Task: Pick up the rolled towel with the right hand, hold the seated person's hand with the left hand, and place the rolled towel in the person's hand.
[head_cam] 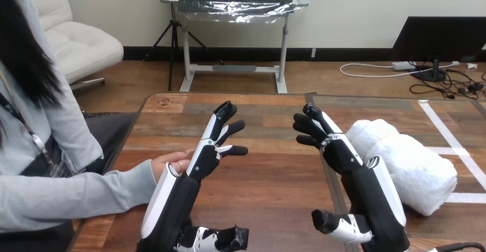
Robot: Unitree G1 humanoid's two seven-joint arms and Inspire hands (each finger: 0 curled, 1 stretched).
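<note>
Left robot hand (pixel 182 190): at the near edge, left of centre, raised over the tabletop (pixel 269 174) on its black and white forearm. Fingers straight and fanned wide, pointing away from the camera, thumb out to the side. Holds nothing.

Right robot hand (pixel 371 199): at the near edge, right of centre, well apart from the left one. Fingers loosely extended and slightly bent at the tips, thumb out toward the middle. Holds nothing.

Tabletop: dark and light wooden planks, with white tape lines (pixel 442 127) across its right part.

Rolled towel (pixel 414 170): white, thick, lying on the tabletop at the right, just beside the right robot hand on its outer side. Contact between the two cannot be told.

Person's hand (pixel 171 161): reaches in from the view's left in a grey sleeve and rests on the tabletop near its left edge. It sits just behind the left robot hand's back, which covers part of it. Whether they touch cannot be told; no robot finger curls round it.
</note>
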